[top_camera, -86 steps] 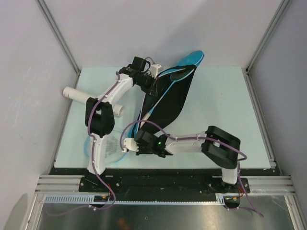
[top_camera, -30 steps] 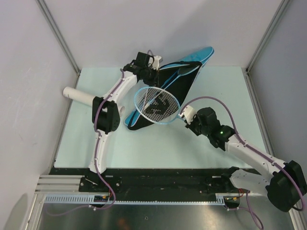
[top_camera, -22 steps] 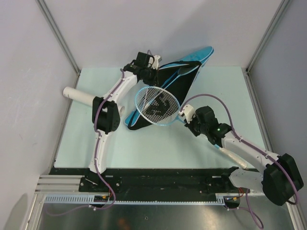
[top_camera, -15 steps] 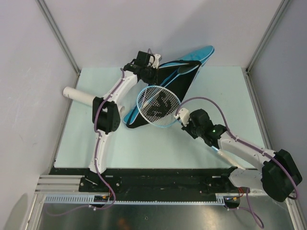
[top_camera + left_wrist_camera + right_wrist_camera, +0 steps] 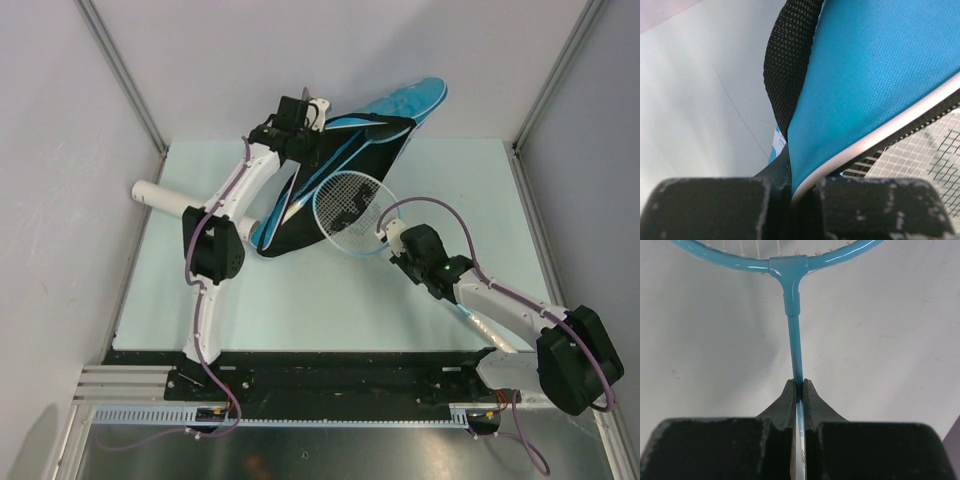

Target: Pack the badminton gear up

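1. The pale green table [image 5: 470,190] ran out at metal rails on either side and at the grey back wall [image 5: 330,50]. Its widest bare stretch lay to the right of the bag, with another strip along the near edge.
2. The bag [image 5: 345,165] was propped up at the rear centre. Its blue tip poked past the table's far edge, close to the wall, and its lower end was down on the table beside the left arm.
3. The left gripper [image 5: 790,187] was pinched tight on the bag's rim, right where the blue cloth met the white piping.
4. The right gripper [image 5: 799,390] was clamped on the racket's thin shaft, some way below the T-joint.
5. The racket [image 5: 350,205] had its oval head lying across the bag's dark right flank. I couldn't tell whether it was inside the mouth.
6. The white tube [image 5: 165,198] lay by the left rail, its middle hidden behind the left arm.
7. The bag's blue cloth was finely dimpled and its black parts were a coarse weave. The racket frame was glossy blue with a white string grid, and the tube was smooth and round.
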### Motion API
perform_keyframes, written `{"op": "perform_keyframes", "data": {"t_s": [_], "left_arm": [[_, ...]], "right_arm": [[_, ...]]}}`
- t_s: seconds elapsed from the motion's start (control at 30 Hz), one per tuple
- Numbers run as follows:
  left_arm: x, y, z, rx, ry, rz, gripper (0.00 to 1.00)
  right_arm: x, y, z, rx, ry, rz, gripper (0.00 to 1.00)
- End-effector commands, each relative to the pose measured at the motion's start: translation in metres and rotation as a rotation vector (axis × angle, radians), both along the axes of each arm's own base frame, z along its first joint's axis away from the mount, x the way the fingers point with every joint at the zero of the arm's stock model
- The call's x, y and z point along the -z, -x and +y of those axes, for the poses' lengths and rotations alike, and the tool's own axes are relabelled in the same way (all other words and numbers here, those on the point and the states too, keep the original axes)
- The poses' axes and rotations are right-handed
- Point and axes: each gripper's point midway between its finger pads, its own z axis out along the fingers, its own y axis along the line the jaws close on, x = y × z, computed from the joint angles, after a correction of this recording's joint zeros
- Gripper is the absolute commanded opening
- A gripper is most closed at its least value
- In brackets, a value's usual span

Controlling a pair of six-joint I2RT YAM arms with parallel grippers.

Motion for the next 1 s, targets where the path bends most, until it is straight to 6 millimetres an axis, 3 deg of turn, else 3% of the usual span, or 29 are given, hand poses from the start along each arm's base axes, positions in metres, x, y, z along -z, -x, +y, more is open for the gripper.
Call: {"op": "perform_keyframes", "data": {"t_s": [0.0,0.23,0.4,0.57,0.7,0.9,0.97], "left_arm": [[-0.097,-0.002,-0.006,-0.010,0.094,-0.221,0.00],[-0.090,0.006,-0.024,-0.004,0.089,-0.208,0.00],[-0.084,0.007,-0.036,-0.057,0.082,-0.204,0.00],[-0.078,0.009,-0.050,-0.103,0.044,-0.227,0.00],[-0.074,0.015,-0.064,-0.135,0.034,-0.234,0.00],[-0.066,0.023,-0.084,-0.159,0.020,-0.245,0.00],[-0.060,0.025,-0.088,-0.167,0.018,-0.236,0.00]], "right_arm": [[-0.010,-0.012,-0.017,0.130,-0.011,-0.038,0.00],[-0.021,-0.025,-0.039,0.251,0.006,-0.083,0.00],[-0.052,-0.034,-0.027,0.235,-0.123,-0.160,0.00],[-0.053,-0.036,-0.034,0.280,-0.172,-0.150,0.00],[-0.058,-0.053,-0.044,0.443,-0.253,-0.150,0.00],[-0.085,-0.084,-0.020,0.519,-0.419,-0.151,0.00],[-0.092,-0.093,-0.011,0.634,-0.539,-0.136,0.00]]}}
